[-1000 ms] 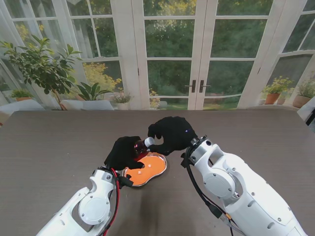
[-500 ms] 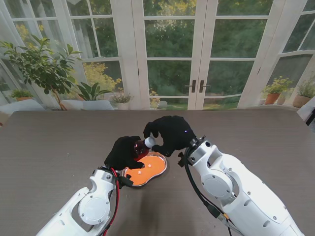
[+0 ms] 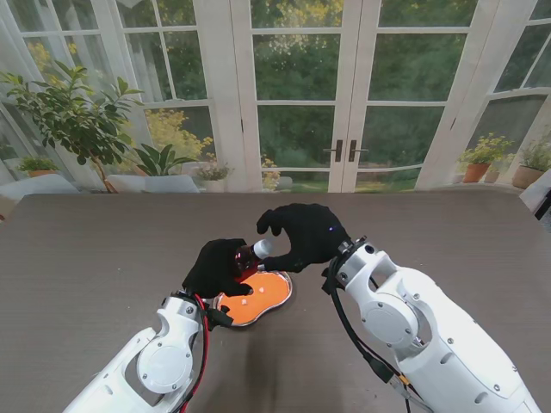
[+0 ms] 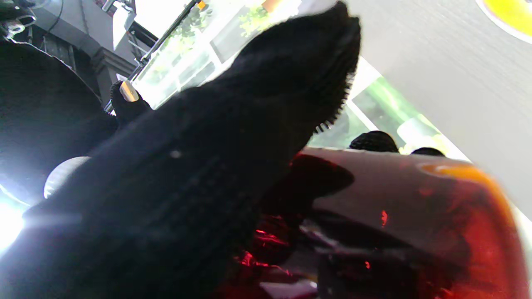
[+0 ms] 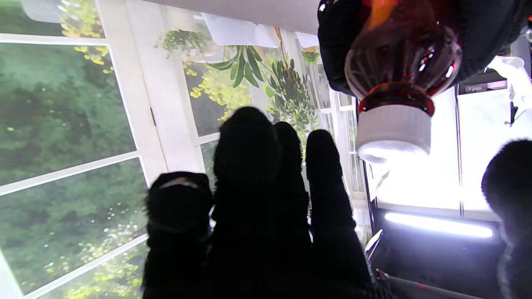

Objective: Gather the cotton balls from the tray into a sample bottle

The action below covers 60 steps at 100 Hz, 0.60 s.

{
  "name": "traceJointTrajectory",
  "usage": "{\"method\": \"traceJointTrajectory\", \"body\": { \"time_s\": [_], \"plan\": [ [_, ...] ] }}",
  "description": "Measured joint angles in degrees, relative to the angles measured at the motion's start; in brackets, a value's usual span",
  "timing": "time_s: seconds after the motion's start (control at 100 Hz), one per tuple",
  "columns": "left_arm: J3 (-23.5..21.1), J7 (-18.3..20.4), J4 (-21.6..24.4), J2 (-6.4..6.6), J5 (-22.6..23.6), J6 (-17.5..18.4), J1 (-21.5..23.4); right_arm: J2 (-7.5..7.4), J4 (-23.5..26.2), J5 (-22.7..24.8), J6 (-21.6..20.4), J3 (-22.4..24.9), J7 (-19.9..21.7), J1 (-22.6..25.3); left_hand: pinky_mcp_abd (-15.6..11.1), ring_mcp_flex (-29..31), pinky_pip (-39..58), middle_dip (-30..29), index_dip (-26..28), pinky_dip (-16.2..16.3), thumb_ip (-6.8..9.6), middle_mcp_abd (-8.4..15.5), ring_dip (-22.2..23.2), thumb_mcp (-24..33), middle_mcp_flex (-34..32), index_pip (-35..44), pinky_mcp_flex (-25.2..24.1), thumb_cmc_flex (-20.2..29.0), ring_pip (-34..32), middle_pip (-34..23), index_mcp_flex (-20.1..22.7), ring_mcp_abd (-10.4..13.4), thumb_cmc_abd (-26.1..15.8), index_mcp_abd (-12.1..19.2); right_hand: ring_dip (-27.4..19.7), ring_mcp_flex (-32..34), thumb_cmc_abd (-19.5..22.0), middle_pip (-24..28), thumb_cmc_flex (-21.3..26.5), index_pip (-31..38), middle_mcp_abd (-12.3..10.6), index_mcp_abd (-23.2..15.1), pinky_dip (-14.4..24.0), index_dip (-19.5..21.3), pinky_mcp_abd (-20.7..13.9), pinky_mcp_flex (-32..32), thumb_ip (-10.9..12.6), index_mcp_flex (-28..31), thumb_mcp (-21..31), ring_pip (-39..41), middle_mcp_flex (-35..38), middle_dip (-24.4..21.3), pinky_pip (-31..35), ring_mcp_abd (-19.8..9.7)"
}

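While the left hand (image 3: 219, 265) wraps its black-gloved fingers (image 4: 232, 137) round a dark red sample bottle (image 3: 245, 256), the right hand (image 3: 303, 236) sits just beside the bottle's white cap (image 3: 263, 248), thumb and forefinger curved either side of it. From the stand's view I cannot tell whether those fingers actually touch the cap. The right wrist view shows more: the cap (image 5: 392, 132) stands clear of the four fingers (image 5: 249, 166) bunched together in front of the camera, with the thumb (image 5: 509, 182) apart on the other side, so the right hand is spread and grips nothing there. That same view shows the bottle (image 5: 401, 54) as translucent red glass with a ribbed neck, held in the left hand's glove, which the stand's view only hints at.

The left wrist view is mostly filled by one gloved finger and the blurred red body of the bottle (image 4: 415, 216) close to the lens; a sliver of the orange tray (image 4: 509, 14) shows at one corner.

In the stand's view the tray (image 3: 274, 297) lies near the middle of the brown counter (image 3: 95, 249), a little toward the near edge, just nearer to me than both hands. Small white cotton balls (image 3: 245, 291) rest on its orange surface, too small to count with confidence. The bottle is held above the tray's far left rim.
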State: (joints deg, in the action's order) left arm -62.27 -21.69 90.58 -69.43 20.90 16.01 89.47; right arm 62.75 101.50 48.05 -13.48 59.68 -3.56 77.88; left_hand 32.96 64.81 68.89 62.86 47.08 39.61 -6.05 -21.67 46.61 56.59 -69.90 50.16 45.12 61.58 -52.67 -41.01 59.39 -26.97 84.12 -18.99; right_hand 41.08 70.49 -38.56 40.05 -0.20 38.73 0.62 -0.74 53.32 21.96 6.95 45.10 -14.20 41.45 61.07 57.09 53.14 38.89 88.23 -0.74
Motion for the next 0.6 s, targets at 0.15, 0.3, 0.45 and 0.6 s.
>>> {"method": "traceJointTrajectory", "body": {
  "time_s": [0.15,0.3,0.45,0.6],
  "plan": [
    [0.0,0.1,0.0,0.01,0.0,0.0,0.0,-0.28,0.0,0.2,0.7,-1.2,0.6,-0.6,0.0,0.0,0.0,0.0,0.0,0.0,0.0,0.0,0.0,0.0,0.0,0.0,0.0,0.0,0.0,0.0,0.0,0.0,0.0,0.0,0.0,1.7,5.4,0.1,0.8,2.3,0.4,-2.8,0.0,0.7,0.0,2.2,1.5,8.3,-5.2,1.5,5.0,-0.1,0.0,0.1],
    [0.0,0.1,0.0,0.02,0.0,0.1,0.0,-0.2,-0.6,0.7,0.8,-2.5,-0.3,-1.3,0.0,0.0,0.0,0.0,0.0,0.0,0.0,0.0,0.0,0.0,0.0,0.0,0.0,0.0,0.0,0.0,0.0,0.0,0.0,0.0,0.9,2.4,5.9,-0.1,4.6,2.9,0.4,-3.5,0.0,1.6,0.1,4.0,2.2,12.7,-3.5,5.1,9.3,0.3,0.7,0.1],
    [0.0,0.1,0.0,0.02,0.0,0.1,0.0,-0.02,-1.3,1.1,0.7,-3.0,-1.6,-1.8,0.0,0.0,0.0,0.0,0.0,0.0,0.0,0.0,0.0,0.0,0.0,0.1,0.0,0.0,0.0,0.0,0.0,0.0,0.0,0.0,1.5,2.4,3.5,0.7,9.4,4.0,-0.1,-3.4,-0.1,1.9,0.7,5.9,1.9,15.7,3.1,9.2,12.5,1.2,1.3,0.1],
    [0.0,0.1,-0.1,0.02,0.1,0.2,0.0,0.2,-1.9,1.6,-0.2,-3.1,-3.2,-2.1,0.0,0.0,0.0,0.0,0.0,0.0,0.0,0.0,0.0,0.0,0.0,0.1,0.0,0.0,0.0,0.0,0.0,0.0,0.0,0.0,1.5,2.4,-3.5,1.3,14.0,10.6,-0.9,-3.3,-0.6,-7.9,0.7,6.9,-5.4,14.9,4.3,11.3,14.6,1.4,1.7,-0.2]
  ]
}}
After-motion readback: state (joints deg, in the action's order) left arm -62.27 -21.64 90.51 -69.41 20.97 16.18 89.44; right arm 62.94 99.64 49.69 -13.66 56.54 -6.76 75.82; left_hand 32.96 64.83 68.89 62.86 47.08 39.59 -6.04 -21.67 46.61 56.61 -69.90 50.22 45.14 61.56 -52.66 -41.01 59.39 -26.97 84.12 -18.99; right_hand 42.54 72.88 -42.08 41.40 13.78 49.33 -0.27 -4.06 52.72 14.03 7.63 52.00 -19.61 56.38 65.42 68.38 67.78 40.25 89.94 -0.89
